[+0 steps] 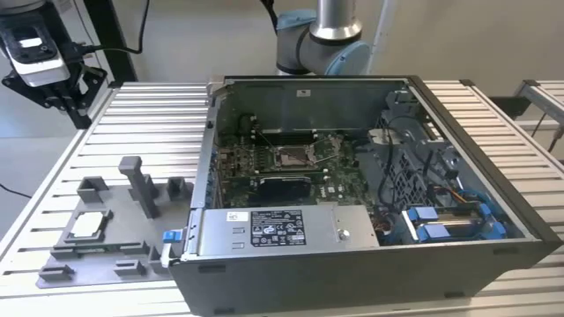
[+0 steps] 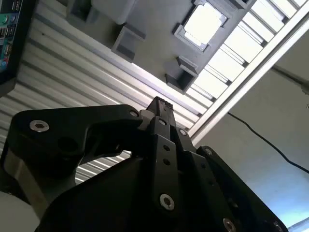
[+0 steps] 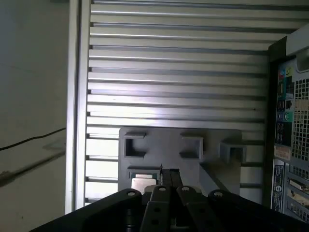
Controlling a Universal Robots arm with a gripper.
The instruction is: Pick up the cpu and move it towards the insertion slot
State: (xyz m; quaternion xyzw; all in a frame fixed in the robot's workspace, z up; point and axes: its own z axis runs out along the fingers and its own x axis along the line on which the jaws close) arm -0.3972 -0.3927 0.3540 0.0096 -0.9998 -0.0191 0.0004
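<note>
One slatted aluminium table (image 1: 150,125) carries everything, standing on a pale floor where a black cable (image 2: 270,145) trails past the table's edge. At the far side, behind the table, rises the robot arm's base (image 1: 321,33).

An open computer case (image 1: 352,277) takes up the exterior view's right half of the table, with a silver power supply (image 1: 282,231) along its near wall and blue drive clips (image 1: 450,221) at the near right. The insertion slot (image 1: 294,156) sits on the green board in the middle of the case, its metal frame showing, walled in by the case sides.

On the exterior view's left, near the front, lies a grey tray (image 1: 123,228) with raised blocks and an upright post (image 1: 141,185). The cpu (image 1: 88,225) rests flat in a square pocket at the tray's left side, pale top upward.

The claw (image 3: 167,170) hangs in the air above the far left corner of the table, its fingers clenched together with nothing between them. The cpu is well apart from it, lower and nearer the front; in the first wrist view the fingertips partly cover the chip's edge.
</note>
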